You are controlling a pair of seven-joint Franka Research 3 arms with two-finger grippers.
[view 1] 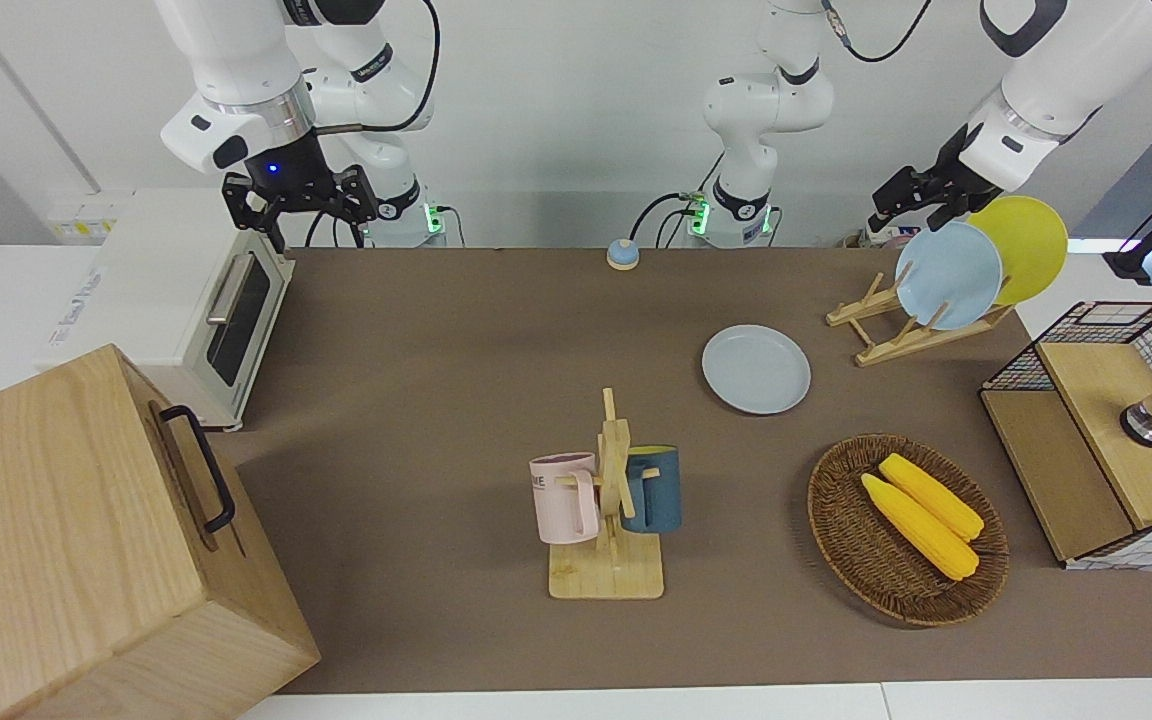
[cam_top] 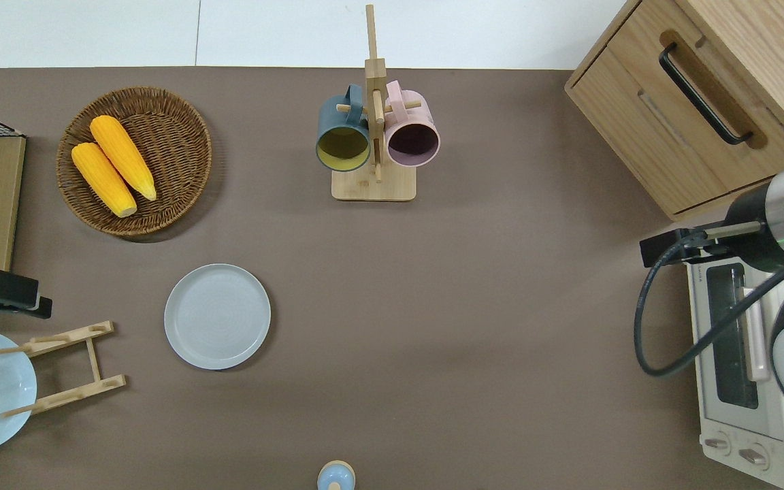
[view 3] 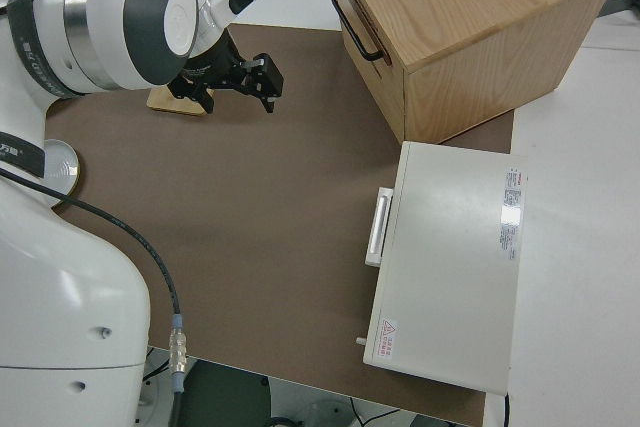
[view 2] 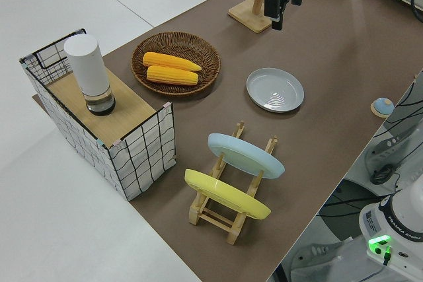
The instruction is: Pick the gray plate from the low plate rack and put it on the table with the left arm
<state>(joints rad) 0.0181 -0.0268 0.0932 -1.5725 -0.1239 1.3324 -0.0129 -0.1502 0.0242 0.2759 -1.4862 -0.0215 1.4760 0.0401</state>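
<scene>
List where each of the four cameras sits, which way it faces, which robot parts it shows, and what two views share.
Front: across the table, facing the robots; both arms, left claw raised over the low plate rack.
Overhead: straight down on the table; left claw at one edge, parked right arm's wrist at the other.
Left side: raised at the left arm's end, looking along the table; left claw above.
Right side: above the right arm, showing the right claw.
Shared: front, overhead and left side all show the gray plate flat on the table.

Plain white wall (view 1: 556, 110), even light
</scene>
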